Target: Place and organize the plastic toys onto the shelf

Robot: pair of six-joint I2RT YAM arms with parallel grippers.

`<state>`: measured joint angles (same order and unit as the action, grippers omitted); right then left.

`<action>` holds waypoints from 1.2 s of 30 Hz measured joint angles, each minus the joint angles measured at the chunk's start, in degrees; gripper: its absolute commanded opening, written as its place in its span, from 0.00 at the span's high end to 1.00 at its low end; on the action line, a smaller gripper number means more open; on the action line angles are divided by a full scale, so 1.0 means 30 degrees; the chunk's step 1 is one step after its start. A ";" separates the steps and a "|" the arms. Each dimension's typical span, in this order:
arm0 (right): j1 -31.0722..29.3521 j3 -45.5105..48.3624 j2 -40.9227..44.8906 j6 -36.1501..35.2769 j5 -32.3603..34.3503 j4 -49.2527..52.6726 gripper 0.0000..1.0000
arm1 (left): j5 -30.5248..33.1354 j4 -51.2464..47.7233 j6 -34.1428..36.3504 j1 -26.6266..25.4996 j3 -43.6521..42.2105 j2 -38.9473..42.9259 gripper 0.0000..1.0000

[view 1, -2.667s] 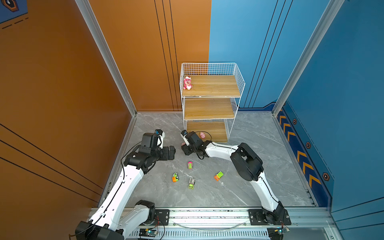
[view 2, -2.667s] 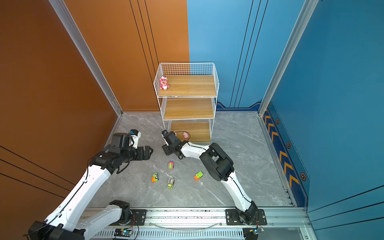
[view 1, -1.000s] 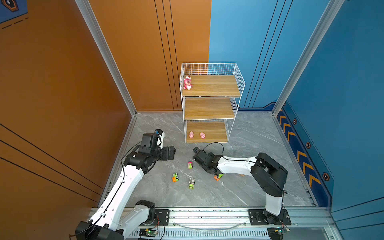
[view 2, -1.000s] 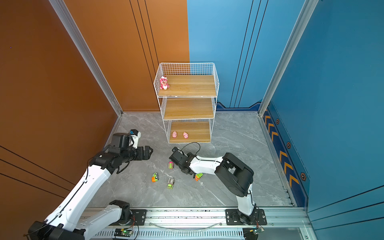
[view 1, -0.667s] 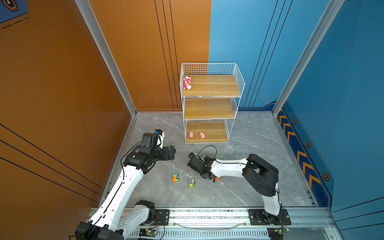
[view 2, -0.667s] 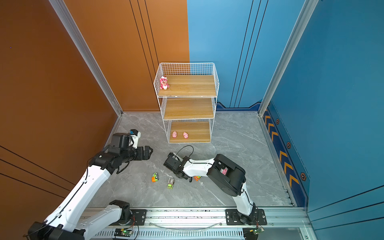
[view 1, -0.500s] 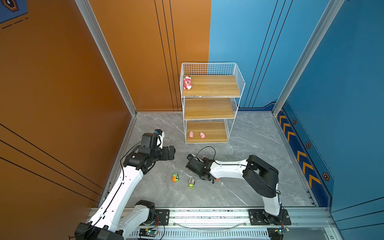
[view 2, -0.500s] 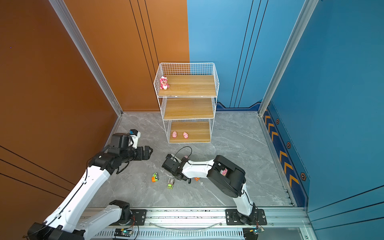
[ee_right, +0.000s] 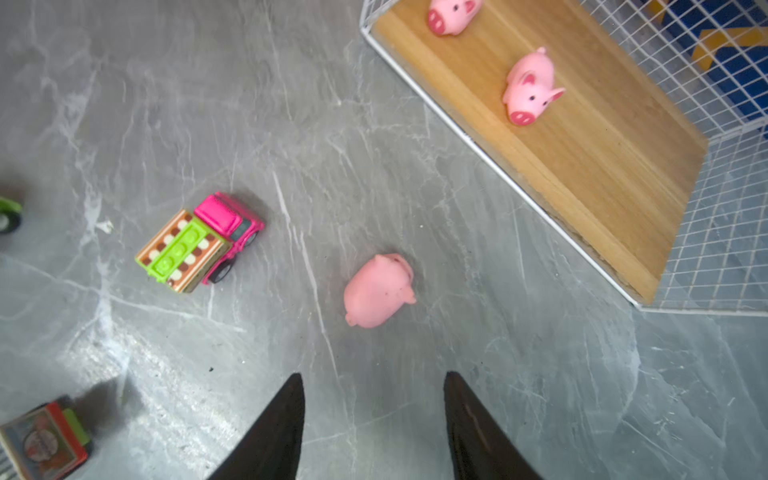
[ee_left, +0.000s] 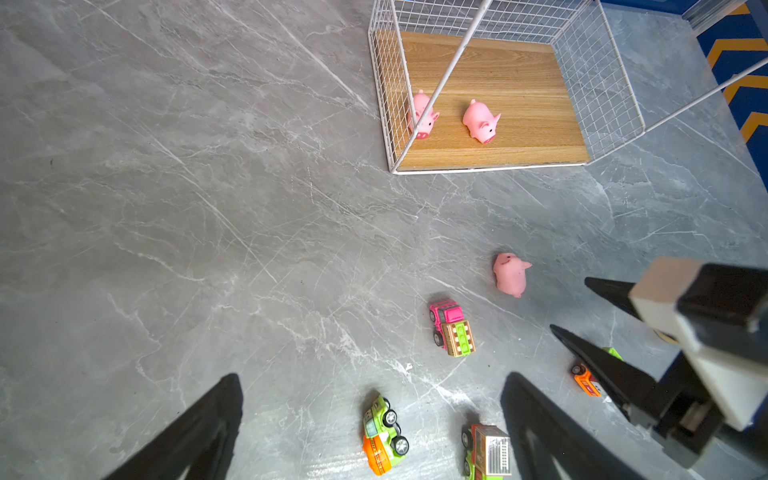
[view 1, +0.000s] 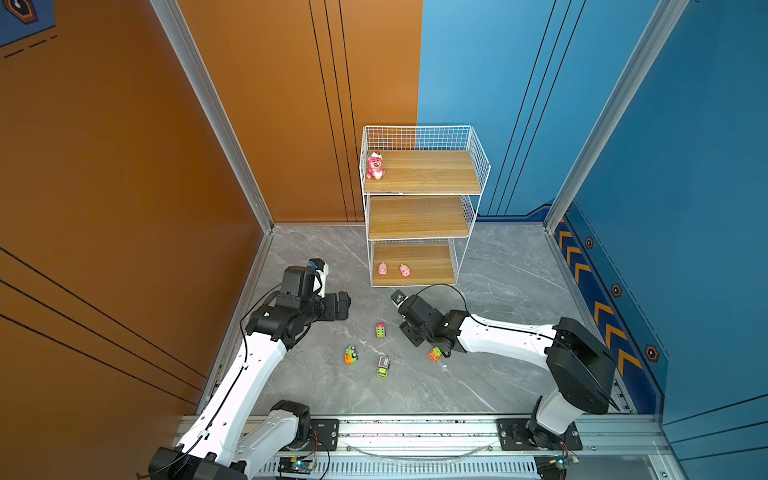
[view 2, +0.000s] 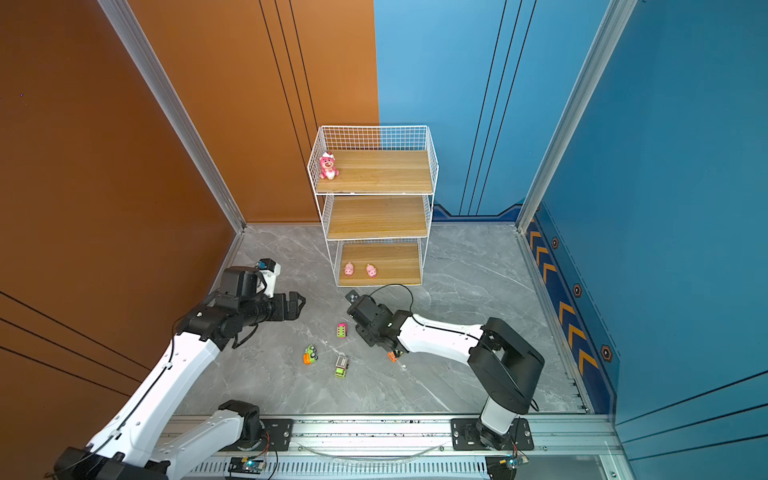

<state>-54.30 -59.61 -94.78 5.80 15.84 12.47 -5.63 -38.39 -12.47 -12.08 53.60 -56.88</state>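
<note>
The shelf (view 1: 419,216) stands at the back; the pink bear (view 1: 375,165) is on its top board and two pigs (view 1: 382,269) (ee_right: 532,89) are on its bottom board. A third pig (ee_right: 378,291) (ee_left: 510,274) lies on the floor just ahead of my open, empty right gripper (ee_right: 373,374) (view 1: 409,322), which hides it in both top views. A pink truck (view 1: 380,330), a green-orange car (view 1: 351,355), a grey-green truck (view 1: 383,367) and an orange-green vehicle (view 1: 435,354) sit on the floor. My left gripper (view 1: 343,305) (ee_left: 371,376) hangs open and empty left of them.
The grey marble floor (view 1: 498,270) is walled in orange at the left and blue at the right. The arms' base rail (view 1: 415,432) runs along the front. A black cable (view 1: 444,286) loops from the right wrist near the shelf's foot.
The right gripper left the floor at the shelf's front left corner, came back over the floor toys and opened its jaws. The left arm stayed still.
</note>
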 measured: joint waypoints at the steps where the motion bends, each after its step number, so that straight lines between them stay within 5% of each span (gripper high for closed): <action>1: 0.0321 0.0146 0.0175 0.0219 -0.0291 -0.0328 0.44 | 0.0000 0.0000 0.0000 0.0000 0.0000 0.0000 0.02; 19: 0.2623 0.1625 -0.0831 0.5253 -0.1341 -0.1523 0.44 | 0.0000 0.0000 0.0007 0.0000 0.0000 -0.0007 0.02; 36: 0.3606 -0.0488 -0.4167 0.5508 -0.1056 -0.1581 0.44 | 0.0000 0.0000 0.0007 0.0007 0.0000 -0.0080 0.02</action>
<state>-43.48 -61.08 -107.28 22.33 12.67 7.73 -5.63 -38.39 -12.45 -12.05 53.60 -57.12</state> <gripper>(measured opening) 0.562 0.981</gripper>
